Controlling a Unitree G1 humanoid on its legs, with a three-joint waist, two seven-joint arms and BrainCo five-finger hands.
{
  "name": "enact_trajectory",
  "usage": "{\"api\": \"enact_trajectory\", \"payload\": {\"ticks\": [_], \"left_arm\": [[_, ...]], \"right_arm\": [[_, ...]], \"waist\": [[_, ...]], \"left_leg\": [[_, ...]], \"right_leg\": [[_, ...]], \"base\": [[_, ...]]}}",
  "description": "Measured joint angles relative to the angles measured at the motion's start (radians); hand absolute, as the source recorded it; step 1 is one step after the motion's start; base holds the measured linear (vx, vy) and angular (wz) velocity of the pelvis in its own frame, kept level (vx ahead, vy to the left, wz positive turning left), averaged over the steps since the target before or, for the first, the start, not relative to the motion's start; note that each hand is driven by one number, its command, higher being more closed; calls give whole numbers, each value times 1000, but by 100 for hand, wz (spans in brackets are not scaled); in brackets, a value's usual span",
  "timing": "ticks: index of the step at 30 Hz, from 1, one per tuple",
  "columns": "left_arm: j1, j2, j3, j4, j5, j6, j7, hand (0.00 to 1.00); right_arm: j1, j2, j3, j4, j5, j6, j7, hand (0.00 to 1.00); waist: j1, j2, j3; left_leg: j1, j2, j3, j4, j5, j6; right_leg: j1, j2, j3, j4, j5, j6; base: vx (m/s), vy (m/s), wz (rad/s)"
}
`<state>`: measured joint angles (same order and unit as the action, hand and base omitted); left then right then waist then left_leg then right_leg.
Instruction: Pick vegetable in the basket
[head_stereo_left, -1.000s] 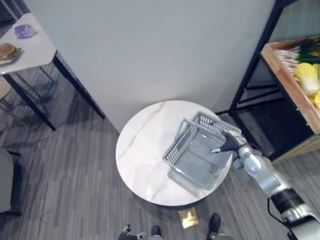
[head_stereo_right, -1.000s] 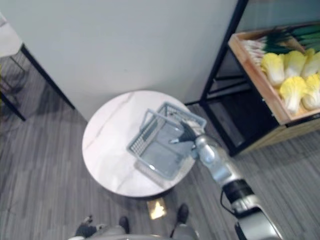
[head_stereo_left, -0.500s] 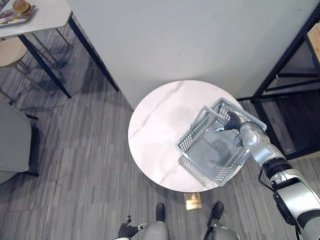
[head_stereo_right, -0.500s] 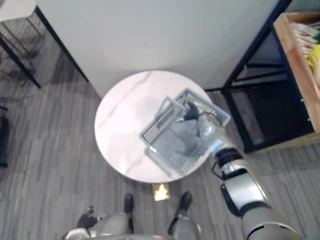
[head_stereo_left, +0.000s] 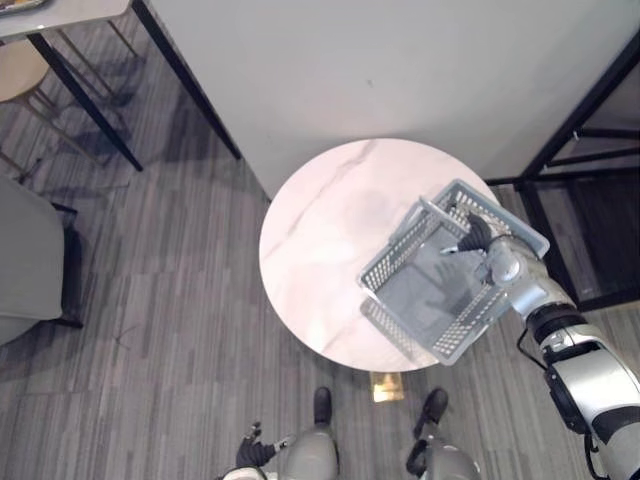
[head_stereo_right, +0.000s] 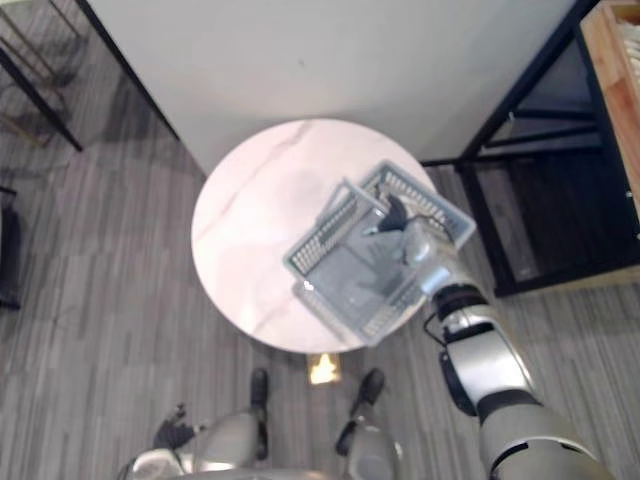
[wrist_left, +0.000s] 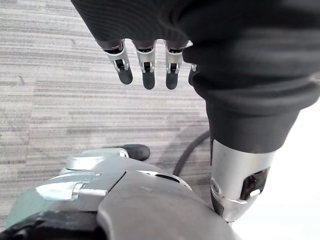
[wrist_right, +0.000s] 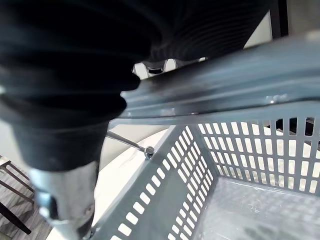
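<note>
With the right hand (head_stereo_left: 478, 238) hooked with open fingers round the handle (wrist_right: 210, 85) of the empty grey perforated plastic basket (head_stereo_left: 440, 290), which hangs tilted over the round white marble table (head_stereo_left: 320, 240) at its right edge (the left hand (wrist_left: 145, 65) hangs slack, holding nothing), a swing could knock the basket's rim on the tabletop and loosen that hold.

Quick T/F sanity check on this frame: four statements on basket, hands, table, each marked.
1. The basket has nothing in it. True.
2. The left hand holds the basket. False: the right hand holds it by the handle, and it hangs tilted over the table's edge.
3. The table is square. False: it is round.
4. The left hand holds nothing and hangs with straight fingers over the floor. True.
</note>
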<state>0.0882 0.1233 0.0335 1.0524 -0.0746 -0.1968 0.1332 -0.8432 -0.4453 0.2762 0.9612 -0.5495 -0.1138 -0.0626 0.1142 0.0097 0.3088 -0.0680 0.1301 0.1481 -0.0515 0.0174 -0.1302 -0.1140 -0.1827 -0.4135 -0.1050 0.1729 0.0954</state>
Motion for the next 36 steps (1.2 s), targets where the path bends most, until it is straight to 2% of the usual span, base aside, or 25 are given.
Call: {"api": "enact_trajectory", "payload": {"ticks": [3, 4, 11, 18, 22, 27, 30, 33, 36], "left_arm": [[-8, 2, -1, 0, 0, -2, 0, 0], [-8, 2, -2, 0, 0, -2, 0, 0], [-11, 21, -29, 0, 0, 0, -2, 0], [-16, 28, -36, 0, 1, 3, -11, 0], [-16, 34, -36, -16, 2, 6, -21, 0], [-16, 37, -36, -20, 10, 16, -26, 0], [-14, 45, -35, -19, 13, 33, -32, 0], [-5, 67, -33, -15, 24, 35, -50, 0], [-4, 77, -28, 11, 60, 45, -68, 0]], "right_arm": [[-3, -1, 9, 0, -22, 0, 3, 0], [-5, -2, 11, 0, -41, -1, 6, 100], [-20, -28, 68, -7, -83, -5, 21, 100], [-20, -60, 148, -45, -122, -31, 56, 100], [-10, -70, 174, -59, -149, -44, 74, 100], [41, -109, 253, -179, -160, -58, 98, 100], [99, -152, 335, -306, -166, -90, 122, 100], [161, -192, 383, -441, -194, -139, 156, 100], [237, -284, 407, -581, -191, -184, 179, 100]], "waist": [[0, -2, 14], [0, -3, 15], [0, -21, 26], [0, -24, 27], [1, -35, 32], [-1, -42, 27], [-7, -55, 19], [-25, -85, -2], [-35, -107, -47]], "left_leg": [[-1, 0, -1, 0, 0, 0], [-2, -1, 0, 0, 0, 0], [-2, -1, 0, 1, 0, 0], [-1, 0, 1, 1, 0, 0], [0, 0, 1, 2, 0, 0], [11, 2, 5, 2, 0, 0], [34, 2, 13, 1, -2, -1], [45, 4, 34, 1, -5, -2], [59, 4, 63, 2, -12, -2]], "right_leg": [[-1, 0, 0, 1, 0, 0], [-2, -1, 0, 2, 0, 0], [-3, -1, 1, 4, 0, 0], [-4, -1, 4, 4, 0, 0], [-3, -1, 4, 7, 0, 0], [1, -1, 14, 13, 0, 0], [16, 0, 36, 13, 0, 0], [16, 3, 57, 9, 1, 1], [14, 6, 89, 0, 5, 8]], "base": [[0, 0, 0], [0, 0, 0], [0, 0, 0], [0, 0, 0], [0, 0, 0], [0, 0, -2], [2, 2, -11], [-13, -3, -18], [-8, 1, -25]]}}
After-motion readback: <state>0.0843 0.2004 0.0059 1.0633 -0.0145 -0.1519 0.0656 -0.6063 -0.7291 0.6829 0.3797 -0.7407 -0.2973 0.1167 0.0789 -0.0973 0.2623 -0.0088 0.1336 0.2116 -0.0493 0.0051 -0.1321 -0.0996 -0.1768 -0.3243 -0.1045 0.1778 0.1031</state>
